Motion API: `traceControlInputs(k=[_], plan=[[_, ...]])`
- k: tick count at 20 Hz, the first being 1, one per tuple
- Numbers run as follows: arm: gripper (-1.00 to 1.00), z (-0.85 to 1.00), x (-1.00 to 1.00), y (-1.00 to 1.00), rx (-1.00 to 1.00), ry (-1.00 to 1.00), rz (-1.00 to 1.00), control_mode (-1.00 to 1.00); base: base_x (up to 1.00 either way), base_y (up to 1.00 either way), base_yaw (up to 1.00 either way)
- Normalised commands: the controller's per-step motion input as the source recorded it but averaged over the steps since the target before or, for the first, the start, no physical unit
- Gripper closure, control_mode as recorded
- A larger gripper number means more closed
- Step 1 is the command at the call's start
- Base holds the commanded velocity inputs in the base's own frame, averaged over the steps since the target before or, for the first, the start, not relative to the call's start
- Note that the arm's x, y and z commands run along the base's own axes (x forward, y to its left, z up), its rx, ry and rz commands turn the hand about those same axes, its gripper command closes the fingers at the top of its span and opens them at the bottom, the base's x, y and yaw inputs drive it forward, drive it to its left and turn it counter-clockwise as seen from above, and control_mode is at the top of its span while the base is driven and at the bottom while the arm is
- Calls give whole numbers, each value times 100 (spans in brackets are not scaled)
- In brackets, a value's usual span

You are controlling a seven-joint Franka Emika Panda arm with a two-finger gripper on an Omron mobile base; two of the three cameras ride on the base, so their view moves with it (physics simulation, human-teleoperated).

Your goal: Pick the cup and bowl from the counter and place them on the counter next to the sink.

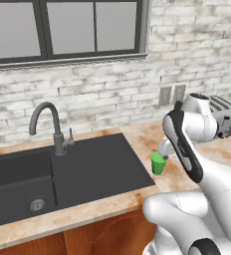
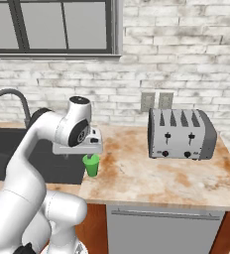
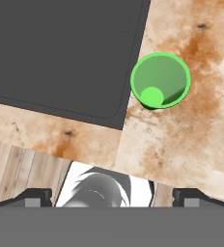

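The cup (image 3: pixel 160 80), a small bright green tumbler, stands upright on the counter (image 2: pixel 151 176), just right of the sink's (image 1: pixel 62 174) edge. It also appears in the base views: cup (image 1: pixel 158 163), cup (image 2: pixel 91 165). My gripper (image 3: pixel 112 198) hovers above the cup, pointing down and open, touching nothing. Both dark fingertips (image 3: pixel 34 197) stand wide apart. The hand shows as gripper (image 2: pixel 82 149) and gripper (image 1: pixel 165 148), partly hidden by the arm. The bowl is out of view.
A tall dark faucet (image 1: pixel 48 124) rises behind the sink basin. A silver toaster (image 2: pixel 182 134) stands at the right end of the counter near the brick wall. Bare counter lies between the cup and the toaster. The counter's front edge is close below.
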Motion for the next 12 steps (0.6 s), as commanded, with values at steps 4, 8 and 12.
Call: traceControlInputs(k=[4, 8, 12], plan=[[-100, 0, 0, 0, 0, 0, 0, -100, 0, 0, 0], [-100, 0, 0, 0, 0, 0, 0, -100, 0, 0, 0], [-100, 0, 0, 0, 0, 0, 0, 100, 0, 0, 0]])
